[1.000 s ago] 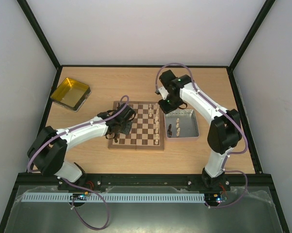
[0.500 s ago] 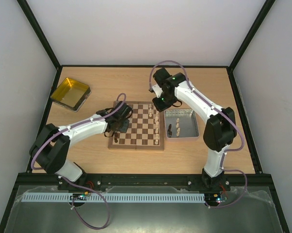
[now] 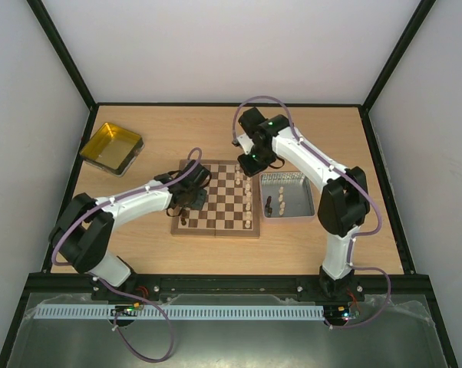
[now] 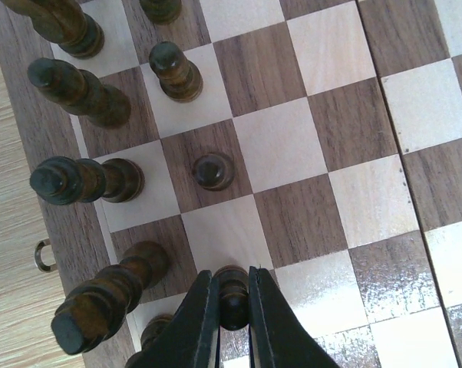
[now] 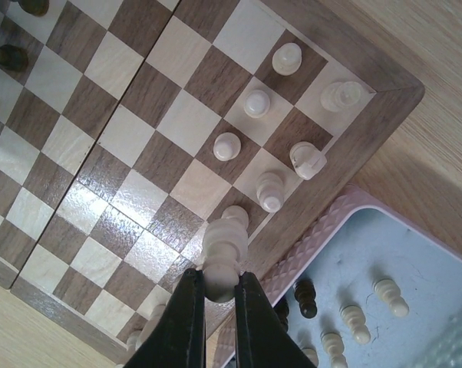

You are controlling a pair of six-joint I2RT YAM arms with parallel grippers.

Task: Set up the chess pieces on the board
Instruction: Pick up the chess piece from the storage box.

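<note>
Gripping a pale piece [image 5: 223, 249] upright — right fingers [image 5: 183, 322]

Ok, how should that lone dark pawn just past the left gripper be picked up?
Probably from straight above, pinching the dark pawn at its round head. It stands upright on the board, and taller pieces crowd one side.
</note>
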